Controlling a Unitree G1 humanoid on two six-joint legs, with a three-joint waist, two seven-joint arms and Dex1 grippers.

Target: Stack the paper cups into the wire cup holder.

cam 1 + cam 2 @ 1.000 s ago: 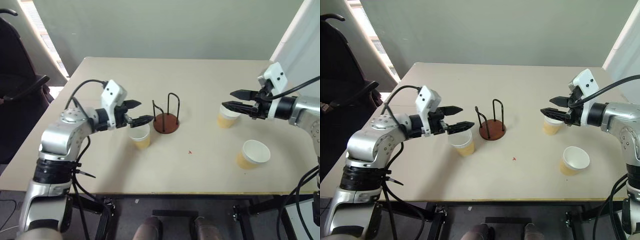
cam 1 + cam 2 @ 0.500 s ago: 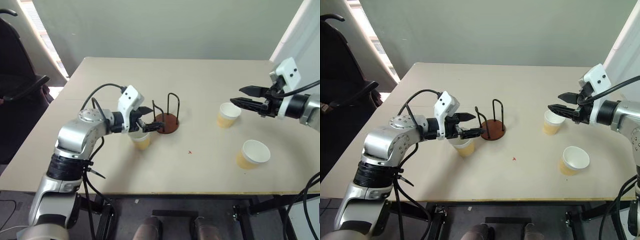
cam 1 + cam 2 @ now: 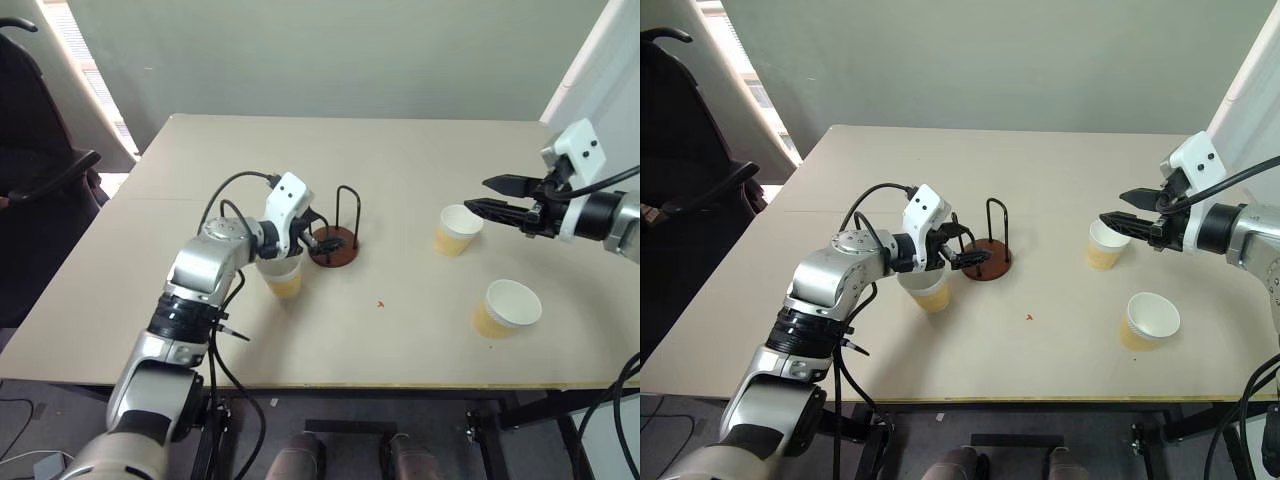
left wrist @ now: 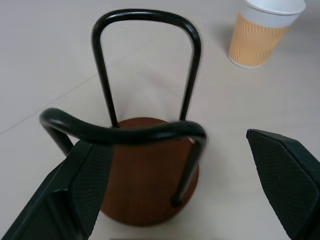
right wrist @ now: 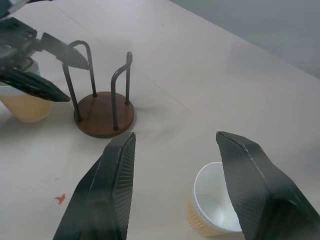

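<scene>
Cups are looking yellow-tan with faint ribbing outside, white rims and insides: one by the left arm [image 3: 281, 278], one [image 3: 456, 230] by the right arm, one nearest the front edge [image 3: 505, 308]. Holder [image 3: 334, 240] is showing a reddish-brown base under black wire hoops. Tabletop [image 3: 330, 160] is sitting there plain beige, with a tiny red mark [image 3: 380, 304].

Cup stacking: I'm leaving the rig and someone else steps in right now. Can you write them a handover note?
Left gripper: open, empty, at the wire holder, above one cup.
Right gripper: open, empty, hovering by the second cup.
Third cup stands near the table's front right.
Done: nothing; holder empty, all cups upright on the table.
Left: stack all three cups in the holder.
</scene>
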